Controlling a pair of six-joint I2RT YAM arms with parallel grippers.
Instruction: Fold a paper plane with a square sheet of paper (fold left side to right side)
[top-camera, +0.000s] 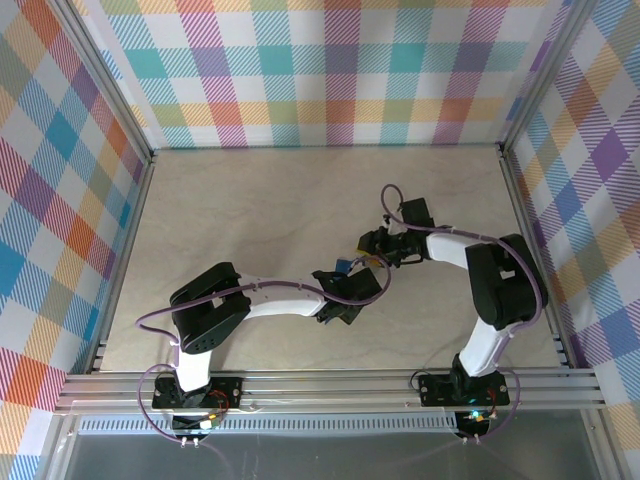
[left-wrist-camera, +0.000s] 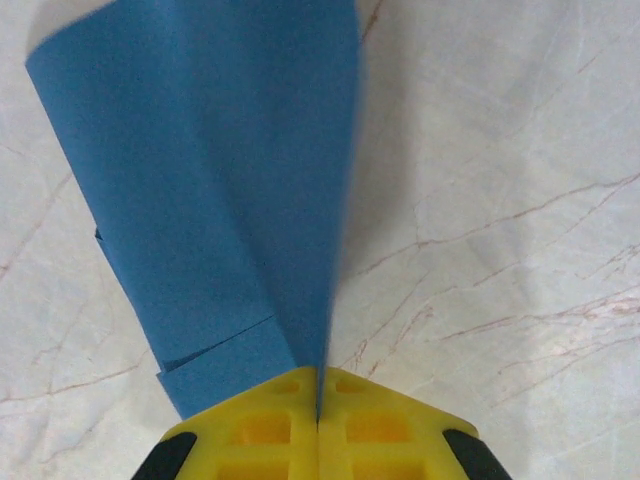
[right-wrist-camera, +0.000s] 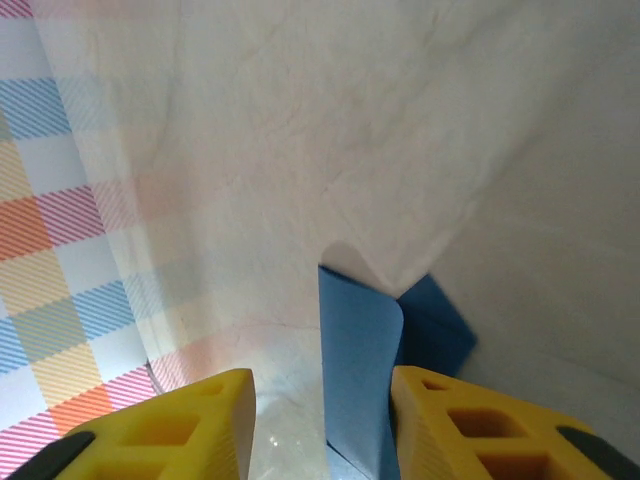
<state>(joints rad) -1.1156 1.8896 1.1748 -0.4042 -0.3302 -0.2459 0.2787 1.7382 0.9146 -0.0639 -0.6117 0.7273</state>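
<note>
**Top view:** dark-blue folded paper sheet (top-camera: 343, 266) between left gripper (top-camera: 338, 280) and right gripper (top-camera: 368, 260), over beige marbled tabletop (top-camera: 250, 200); pastel plaid walls (top-camera: 330, 70).
**Left wrist:** jaws clenched on sheet's (left-wrist-camera: 220, 180) creased end.
**Right wrist:** jaws parted, sheet (right-wrist-camera: 360, 380) loose between them.
**Judged:** folding begun, dart unfinished.

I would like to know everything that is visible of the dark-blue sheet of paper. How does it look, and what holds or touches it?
The dark-blue sheet of paper is thin, plain and matte. It is folded into overlapping layers, and the left wrist view shows a narrow flap near its lower left edge. The left gripper, shut, pinches one end of it. Its other end stands between the open jaws of the right gripper, with one corner curled. The pale marbled table lies behind it.
</note>
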